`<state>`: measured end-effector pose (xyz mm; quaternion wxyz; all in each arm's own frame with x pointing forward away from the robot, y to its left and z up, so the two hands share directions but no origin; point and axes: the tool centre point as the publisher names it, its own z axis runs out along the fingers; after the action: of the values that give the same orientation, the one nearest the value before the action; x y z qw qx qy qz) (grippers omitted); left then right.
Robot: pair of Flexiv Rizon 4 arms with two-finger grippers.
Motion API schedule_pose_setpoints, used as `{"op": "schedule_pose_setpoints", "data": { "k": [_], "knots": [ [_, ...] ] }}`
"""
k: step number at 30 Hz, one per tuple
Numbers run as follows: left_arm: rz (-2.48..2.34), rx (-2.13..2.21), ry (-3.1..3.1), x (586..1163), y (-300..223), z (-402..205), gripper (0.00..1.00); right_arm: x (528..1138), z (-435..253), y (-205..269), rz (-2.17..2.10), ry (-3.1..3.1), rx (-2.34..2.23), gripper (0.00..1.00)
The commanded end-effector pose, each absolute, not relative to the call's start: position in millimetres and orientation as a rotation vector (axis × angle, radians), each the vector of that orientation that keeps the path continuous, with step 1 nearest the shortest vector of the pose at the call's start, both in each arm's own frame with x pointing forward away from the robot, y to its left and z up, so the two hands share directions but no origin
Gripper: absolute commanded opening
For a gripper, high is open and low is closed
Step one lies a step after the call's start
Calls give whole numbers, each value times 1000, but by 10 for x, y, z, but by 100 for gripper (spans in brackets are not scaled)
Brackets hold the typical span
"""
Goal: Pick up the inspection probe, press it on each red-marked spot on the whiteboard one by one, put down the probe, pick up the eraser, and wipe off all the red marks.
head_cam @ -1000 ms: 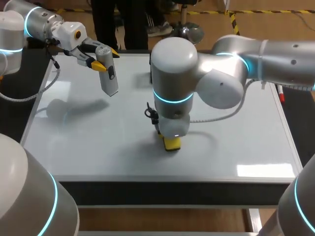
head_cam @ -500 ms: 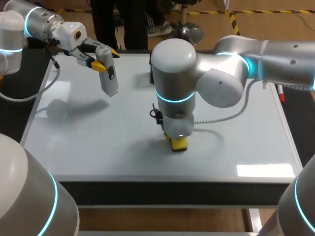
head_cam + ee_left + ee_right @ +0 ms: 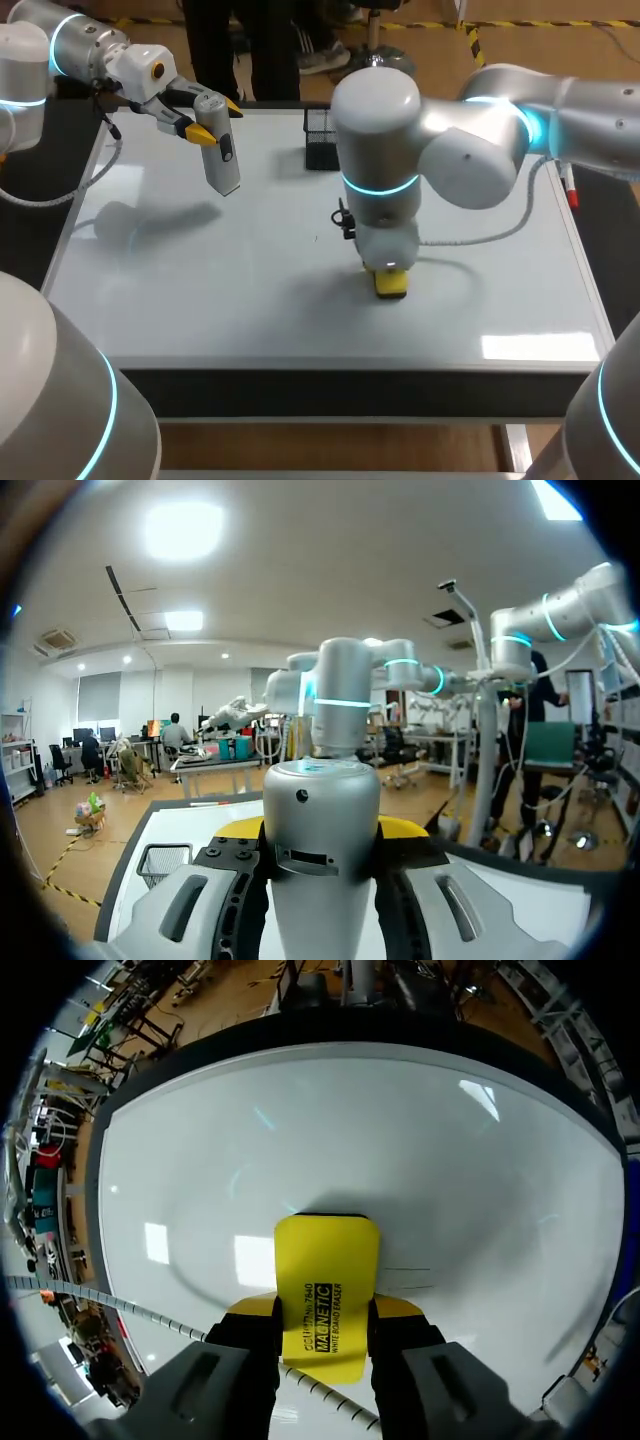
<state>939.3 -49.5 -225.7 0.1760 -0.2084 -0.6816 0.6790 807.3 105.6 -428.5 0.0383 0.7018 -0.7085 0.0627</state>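
Because the eraser (image 3: 327, 1270) must rub flat on the whiteboard (image 3: 200, 290), you see your right gripper (image 3: 325, 1322) clamped on it, pressed down near the middle; your left gripper (image 3: 213, 120) grips the inspection probe (image 3: 226, 165), parked aloft at far left, apparently clear of the wiping.

One left arm (image 3: 90, 50), one right arm (image 3: 480, 150), one probe (image 3: 222, 152), one eraser (image 3: 391, 284), one whiteboard (image 3: 200, 290), one mesh basket (image 3: 320, 142)

The silver-white left arm (image 3: 70, 45) and right arm (image 3: 460, 160) are cylinders with rounded joint caps, ringed in glowing cyan. An orange dot (image 3: 157, 70) marks the left wrist; a pale coiled cable (image 3: 480, 237) hangs from the right. The left gripper (image 3: 320, 830) and right gripper (image 3: 325, 1310) have grey bodies, black fingers (image 3: 243, 1340) and yellow tips (image 3: 398, 1307).
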Motion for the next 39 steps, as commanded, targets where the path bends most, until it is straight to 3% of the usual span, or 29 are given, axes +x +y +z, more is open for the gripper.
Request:
{"op": "schedule_pose_setpoints", "data": {
  "k": [1,22,39],
  "knots": [
    [1922,-589,-1933,9385,-501,-2240,0,8081,-4298,955,186,-2182,2159,0],
    [1922,-589,-1933,9385,-501,-2240,0,8443,-3504,566,122,-2370,2141,0],
    [1922,-589,-1933,9385,-501,-2240,0,8472,-3470,537,131,-2387,2126,0]
  ]
}}
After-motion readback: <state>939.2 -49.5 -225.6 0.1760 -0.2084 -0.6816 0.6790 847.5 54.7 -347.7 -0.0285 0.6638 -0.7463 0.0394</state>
